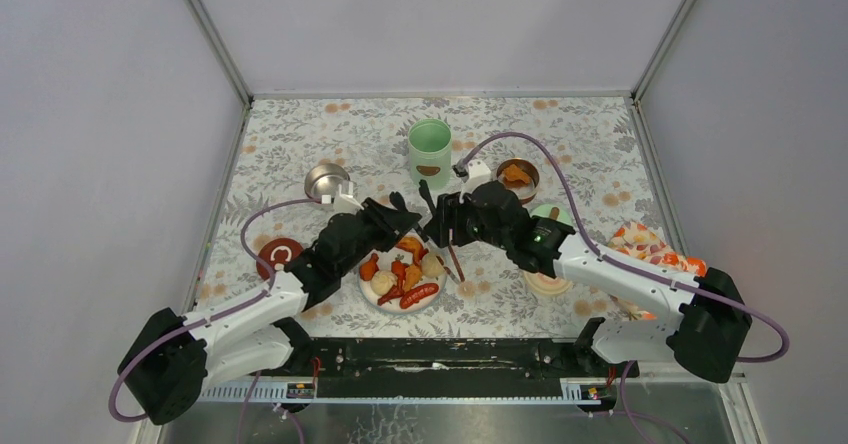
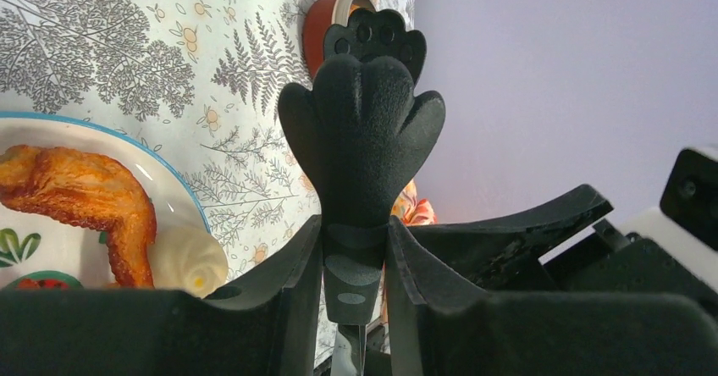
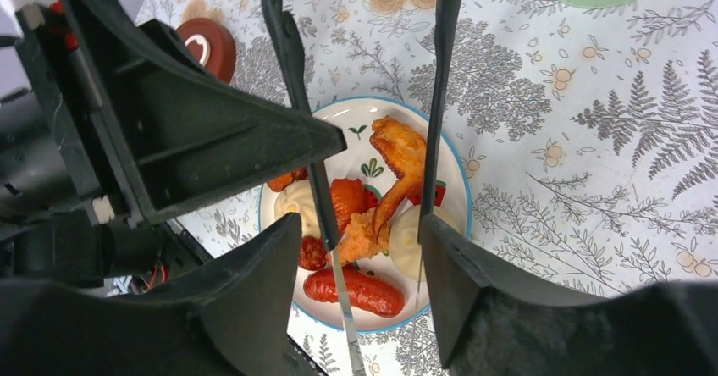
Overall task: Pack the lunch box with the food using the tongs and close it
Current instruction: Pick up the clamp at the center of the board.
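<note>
The left gripper (image 2: 353, 245) was pressed together on one arm of the tongs (image 2: 364, 130). It pinched the stem just under the paw-shaped tip, and the second paw tip stood farther behind the first one. The right gripper (image 3: 362, 223) had its fingers spread, and both arms of the tongs stood between them, wide apart at the tips. One arm lay against one finger (image 3: 474, 308), and the other arm was a little apart from the other finger.

The tongs hung over the plate (image 3: 368, 112), which stood near the near edge of the table (image 1: 300, 124), about at its middle. On the plate lay orange fried pieces (image 3: 398, 156), red sausages (image 3: 356, 290) and pale balls (image 2: 190, 262). I could not tell whether the tongs touched them.

The mint-green jar (image 1: 430, 149) stood open toward the far edge. An empty steel bowl (image 1: 325, 179) was to its left, and a second steel bowl (image 1: 517, 174) with orange pieces inside was to its right. The dark-red lid (image 1: 280, 254) lay toward the left edge, well apart from the bowls. The cream lid (image 1: 548, 286) lay near the near edge, partly under the right arm.
</note>
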### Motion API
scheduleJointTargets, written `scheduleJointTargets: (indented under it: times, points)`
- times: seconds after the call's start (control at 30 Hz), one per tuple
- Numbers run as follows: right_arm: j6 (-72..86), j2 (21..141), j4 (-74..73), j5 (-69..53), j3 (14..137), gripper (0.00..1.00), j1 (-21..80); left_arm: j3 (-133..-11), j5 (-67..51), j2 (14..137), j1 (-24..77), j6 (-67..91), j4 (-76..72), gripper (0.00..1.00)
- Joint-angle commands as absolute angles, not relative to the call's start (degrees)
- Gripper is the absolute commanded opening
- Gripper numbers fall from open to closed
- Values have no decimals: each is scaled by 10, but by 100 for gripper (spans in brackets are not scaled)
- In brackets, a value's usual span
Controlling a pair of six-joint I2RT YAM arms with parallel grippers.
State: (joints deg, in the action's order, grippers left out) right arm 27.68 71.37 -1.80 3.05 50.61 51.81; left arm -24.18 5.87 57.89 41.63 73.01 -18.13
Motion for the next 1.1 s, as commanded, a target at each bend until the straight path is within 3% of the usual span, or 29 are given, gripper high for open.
scheduleJointTargets:
  times: [0.0, 0.3, 0.8, 1.07]
  points:
    - [243, 707, -25, 21, 527, 64, 542, -227, 99, 561, 416, 789, -209, 0]
    - [206, 737, -81, 110, 554, 70, 588, -213, 111, 545, 416, 834, -217, 0]
    - [168, 726, -102, 124, 572, 79, 589, -197, 113, 550, 416, 861, -228, 0]
    - [174, 757, -101, 133, 563, 76, 589, -196, 96, 550, 415, 875, -242, 0]
